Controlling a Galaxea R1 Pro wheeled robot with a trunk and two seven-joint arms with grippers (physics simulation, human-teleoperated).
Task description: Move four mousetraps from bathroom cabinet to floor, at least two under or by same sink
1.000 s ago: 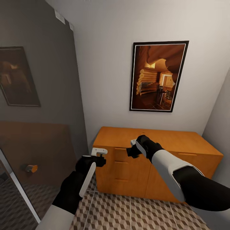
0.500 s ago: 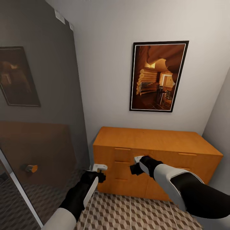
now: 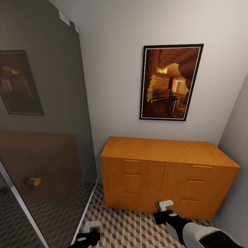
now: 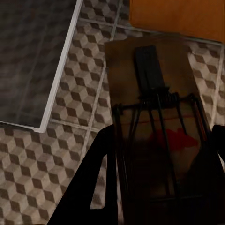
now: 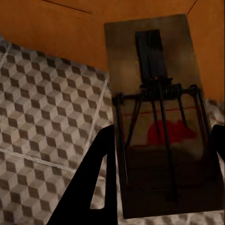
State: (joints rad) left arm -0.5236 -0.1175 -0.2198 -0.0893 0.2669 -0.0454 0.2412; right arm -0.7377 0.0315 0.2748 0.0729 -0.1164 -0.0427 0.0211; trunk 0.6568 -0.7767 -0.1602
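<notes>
Orange-brown cabinet (image 3: 165, 172) shut ahead. Left gripper (image 3: 90, 230), low over the bathroom floor (image 3: 127, 229), is clenched on a mousetrap (image 4: 152, 117), likely for setting down. Right gripper (image 3: 164, 207) grasps another mousetrap (image 5: 157, 112) just before the cabinet front. No writing, just a red mouse print.

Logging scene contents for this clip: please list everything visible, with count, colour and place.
cabinet: one, orange-brown, against the back wall, fronts shut.
framed picture: one, black frame, brown interior scene, on the wall above the cabinet.
glass panel: one, dark and reflective, at the head view's left.
bathroom floor: cube-pattern tiles, brown, beige, grey.
mousetraps: two, brown, one in each tool.
left tool: low over the floor.
right tool: low, before the cabinet.
</notes>
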